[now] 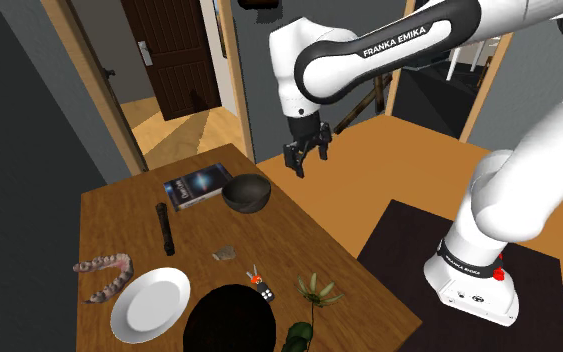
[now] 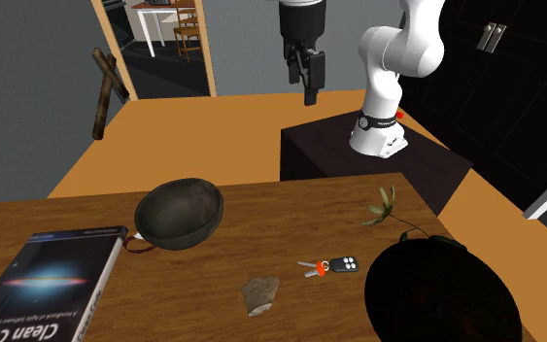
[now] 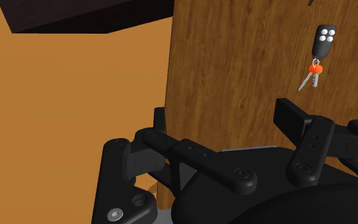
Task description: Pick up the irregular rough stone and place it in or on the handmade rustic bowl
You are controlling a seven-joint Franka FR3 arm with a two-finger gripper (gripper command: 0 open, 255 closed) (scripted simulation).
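The small grey rough stone (image 2: 260, 293) just sits on the wooden table (image 2: 290, 223), between the dark bowl (image 2: 179, 212) and the key fob (image 2: 331, 265), touching neither. A book (image 2: 48, 282) lies near the bowl. The gripper (image 1: 303, 160) hangs in the air past the table edge, well apart from the stone, its 2 fingers spread with nothing in them.

Grey-brown stone (image 2: 259, 293), dark bowl (image 2: 179, 213)

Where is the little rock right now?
In the second exterior view, the stone lies on the wooden table, nearer the camera than the dark bowl and just left of the keys, touching neither.
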